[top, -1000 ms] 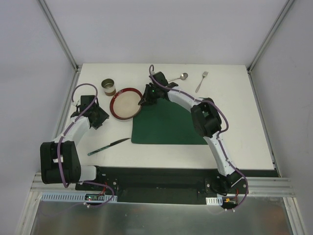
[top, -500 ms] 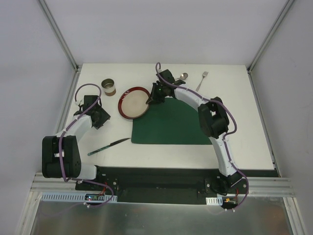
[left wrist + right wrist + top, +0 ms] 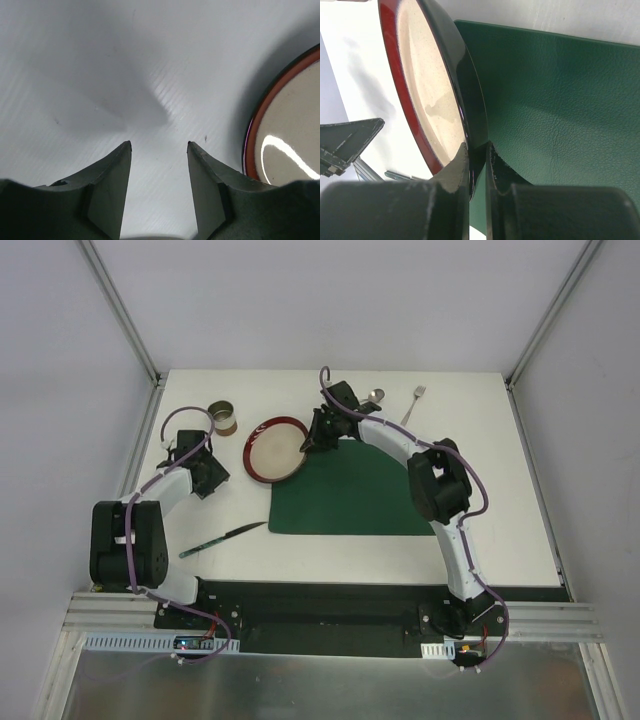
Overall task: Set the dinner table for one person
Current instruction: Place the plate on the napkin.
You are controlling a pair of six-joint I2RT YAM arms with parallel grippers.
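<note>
Bench (image 3: 480,490): lies under both your sets of fingers.
Right fingers (image 3: 457,170): pinched tight on the rim of the plate (image 3: 427,95), with the green placemat (image 3: 555,110) just beside them.
Left fingers (image 3: 117,175): half spread, holding nothing, above bare bench; the plate's edge is off to their right.

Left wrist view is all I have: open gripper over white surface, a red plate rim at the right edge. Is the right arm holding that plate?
Observer: Yes. The right gripper is shut on the rim of the round red-rimmed cream plate.
Operator: What is under it?
Observer: Its right edge is over the far left corner of the dark green rectangular placemat.
Operator: Any cutlery near me?
Observer: A green-handled knife lies on the white tabletop, just left of the placemat's near corner.
</note>
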